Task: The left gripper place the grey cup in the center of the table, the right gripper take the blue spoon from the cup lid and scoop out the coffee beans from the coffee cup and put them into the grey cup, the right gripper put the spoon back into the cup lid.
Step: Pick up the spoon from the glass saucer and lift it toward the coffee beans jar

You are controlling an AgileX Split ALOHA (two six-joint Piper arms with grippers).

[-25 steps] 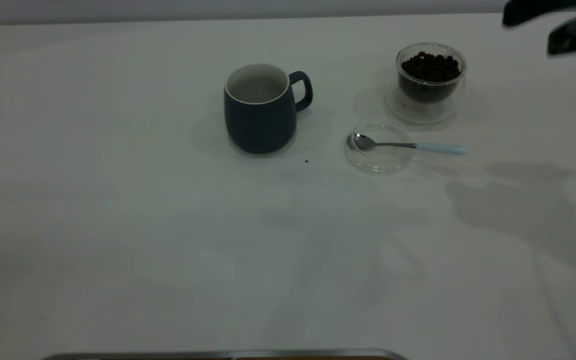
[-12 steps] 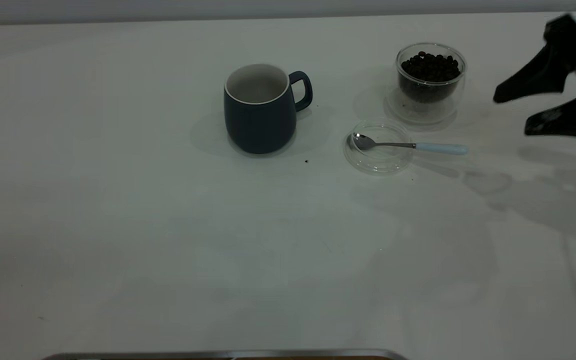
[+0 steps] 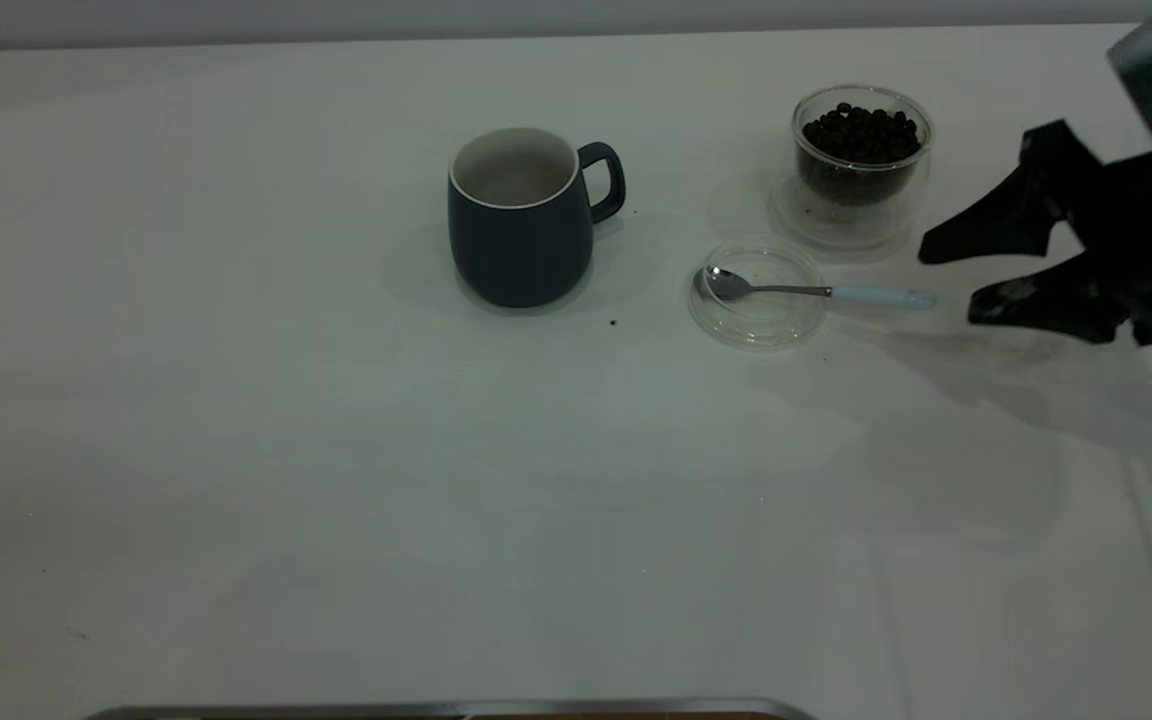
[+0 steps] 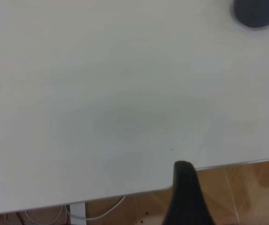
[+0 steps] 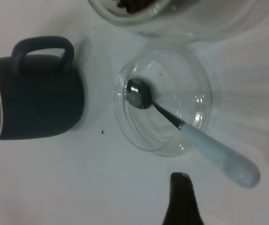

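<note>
Though partly out-of-frame, right pincer [image 3: 946, 275] agape.

Dim, soft shadows, slight blur

Clear glass lid [image 3: 758, 293]; shiny metal spoon [image 3: 816, 290].

The grey cup [image 3: 521, 217] stands upright mid-table, dark outside, pale inside, handle toward the coffee cup [image 3: 862, 150], a clear glass full of dark beans, well apart. Between and nearer, the clear cup lid [image 3: 758, 293] lies flat, cradling the blue spoon [image 3: 816, 290]: bowl inside, pale handle jutting over the rim.
</note>
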